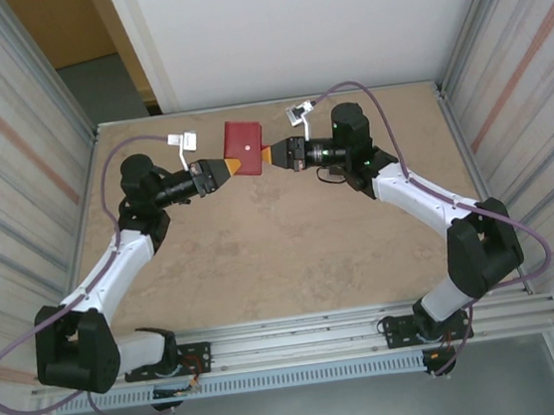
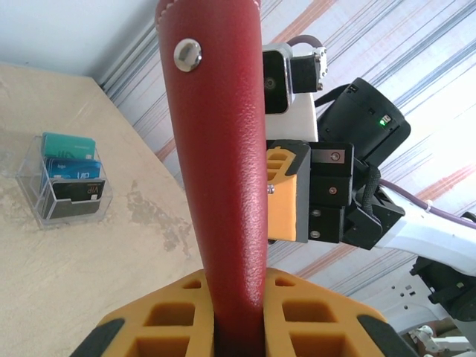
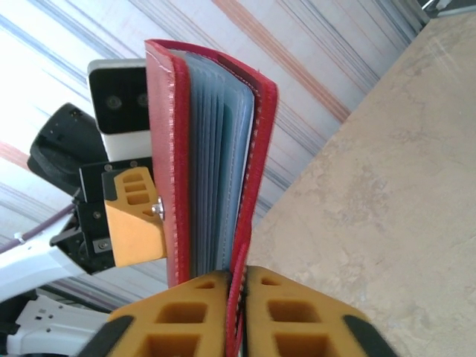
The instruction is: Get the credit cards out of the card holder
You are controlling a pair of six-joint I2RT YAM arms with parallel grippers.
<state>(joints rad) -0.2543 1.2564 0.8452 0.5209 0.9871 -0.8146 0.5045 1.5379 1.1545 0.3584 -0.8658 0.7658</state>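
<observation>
Left gripper (image 1: pixel 223 170) is clamping the card holder (image 1: pixel 243 146) at its left edge, holding it off the table (image 1: pixel 293 256). Right gripper (image 1: pixel 271 155) is pinching one cover (image 3: pixel 256 171) on its right.

Risk: arms pulling apart could be straining the stitching (image 3: pixel 172 149), or the cover could slip off the smooth orange pads (image 3: pixel 186 312).

Pebbled red leather, steel snap (image 2: pixel 187 54), thin pale blue-grey pockets (image 3: pixel 216 163). Cards inside: cannot tell.

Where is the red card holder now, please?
The red leather folding card holder is held above the far centre of the table in the top view, gripped between the left tool and the right tool.
</observation>
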